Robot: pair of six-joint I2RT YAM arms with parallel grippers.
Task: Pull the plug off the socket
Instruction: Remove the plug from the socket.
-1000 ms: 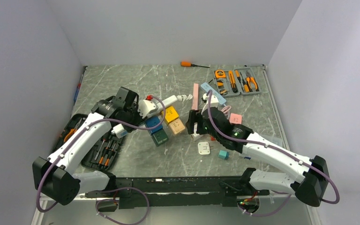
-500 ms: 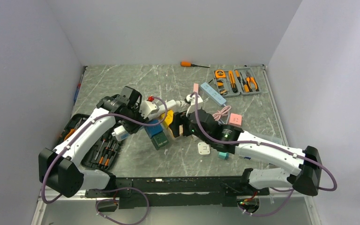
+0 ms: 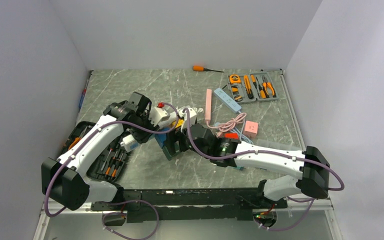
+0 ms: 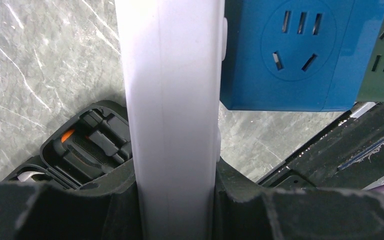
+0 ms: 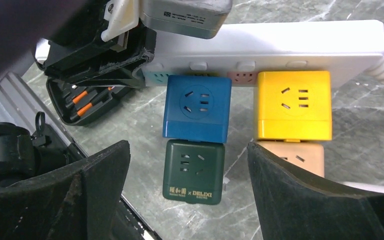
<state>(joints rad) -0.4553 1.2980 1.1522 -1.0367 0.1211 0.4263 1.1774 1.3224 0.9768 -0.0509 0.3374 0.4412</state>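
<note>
Jaws of the left gripper [image 4: 176, 192] are clamped on the white strip [image 4: 170, 100], while those of the right gripper [image 5: 192, 172] stand wide apart and empty, one finger [image 5: 97, 190] on either side of a stack of cube adapters near the middle of the worktop. The left arm's hold looks meant to anchor the strip, so that a tug on a plug frees the plug rather than dragging the whole strip along. Two stacks hang off the strip's side: a blue cube [image 5: 197, 107] plugged into it with a green cube [image 5: 194, 172] seated below, and just beside them a yellow cube [image 5: 294, 105] with a tan cube [image 5: 300, 155] under it. The spread right jaws are lined up on the blue-and-green stack, which suggests one of those two is the plug to come off; nothing is gripped there yet, and which cube will be taken cannot be told. Closing squarely on one cube, then pulling straight away from the strip, appears to be the next requirement. By the left edge, toward the near side, an open black case [image 3: 82, 137] holds orange-handled screwdrivers in its slots. Near the far right corner a grey tray [image 3: 275, 96] carries orange-handled pliers and other small tools. A lone orange screwdriver [image 3: 200, 68] lies at the far edge.
</note>
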